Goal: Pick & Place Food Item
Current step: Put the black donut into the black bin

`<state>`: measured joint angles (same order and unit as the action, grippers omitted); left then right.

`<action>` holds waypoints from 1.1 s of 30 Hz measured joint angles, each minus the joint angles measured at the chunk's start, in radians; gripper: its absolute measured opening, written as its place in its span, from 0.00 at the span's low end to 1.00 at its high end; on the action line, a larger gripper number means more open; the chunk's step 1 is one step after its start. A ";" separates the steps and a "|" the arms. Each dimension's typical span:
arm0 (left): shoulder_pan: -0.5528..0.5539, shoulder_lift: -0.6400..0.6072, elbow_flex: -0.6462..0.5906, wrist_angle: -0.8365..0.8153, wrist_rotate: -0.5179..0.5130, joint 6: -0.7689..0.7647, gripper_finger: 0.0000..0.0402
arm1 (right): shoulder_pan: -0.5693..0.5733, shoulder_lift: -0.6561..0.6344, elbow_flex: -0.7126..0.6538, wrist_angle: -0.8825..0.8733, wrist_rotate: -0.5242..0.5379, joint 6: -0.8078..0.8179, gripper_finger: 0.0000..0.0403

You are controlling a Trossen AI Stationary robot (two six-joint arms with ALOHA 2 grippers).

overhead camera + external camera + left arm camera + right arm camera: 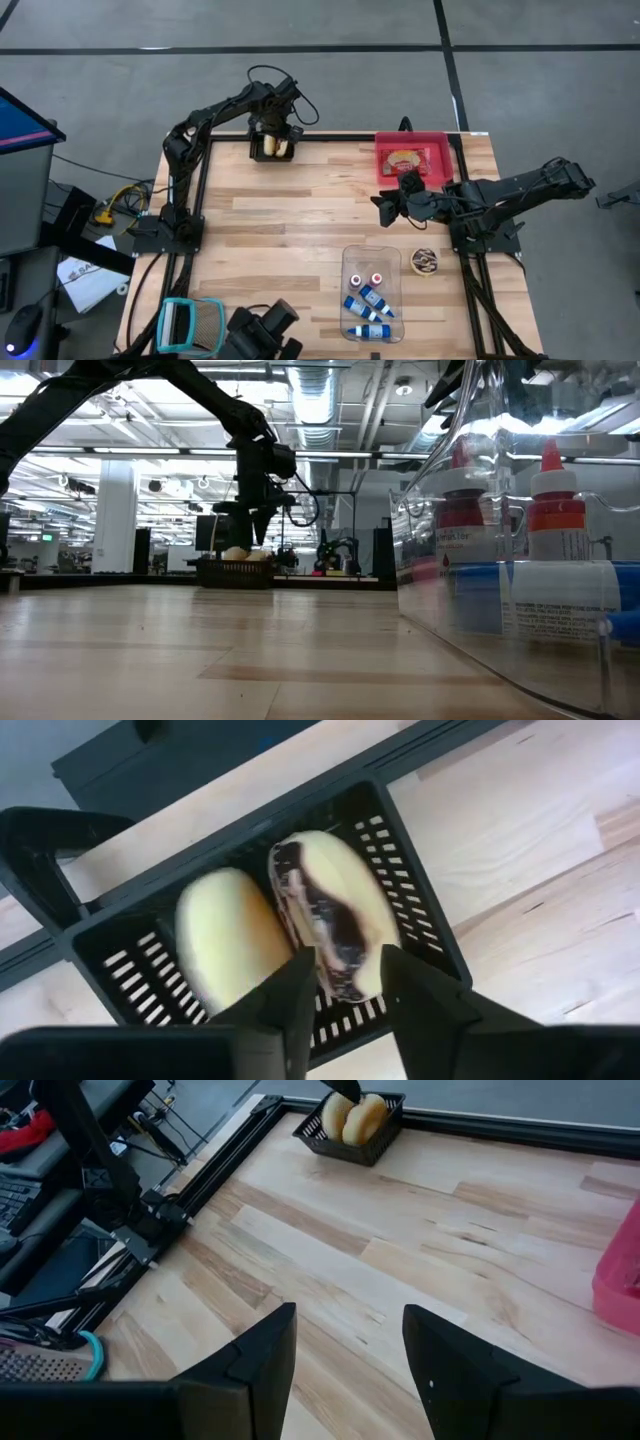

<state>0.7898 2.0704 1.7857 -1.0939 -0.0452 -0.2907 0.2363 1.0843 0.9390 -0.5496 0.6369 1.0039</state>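
A black mesh basket [272, 148] stands at the table's far edge, left of middle. Two pale pastries lie side by side in it: a plain one [225, 935] and one with a dark chocolate stripe [330, 900]. My left gripper [348, 958] hangs just above the basket, pointing down. It is open, with one finger on either side of the striped pastry's end. My right gripper [385, 208] hovers open over the table's right half, with nothing between its fingers [350, 1310]. It is beside a red tray [440, 150] that holds another food item [403, 160].
A clear box of small bottles [370, 290] sits near the front edge, with a small round object [425, 262] to its right. A teal-framed thing [190, 325] lies at the near left. Bare wood stretches between the basket and the red tray.
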 joint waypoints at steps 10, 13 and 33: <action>0.000 -0.073 0.000 0.049 0.001 0.024 0.36 | 0.000 0.000 0.000 0.004 0.018 0.010 0.44; 0.000 -0.090 0.001 0.041 -0.005 0.024 0.35 | 0.000 0.000 0.000 0.004 0.018 0.010 0.44; -0.160 -0.099 0.001 -0.010 0.096 0.058 0.31 | 0.052 -0.011 0.000 -0.001 0.045 0.057 0.44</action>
<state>0.6301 1.9716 1.7863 -1.1043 0.0511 -0.2328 0.2881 1.0733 0.9390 -0.5508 0.6818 1.0604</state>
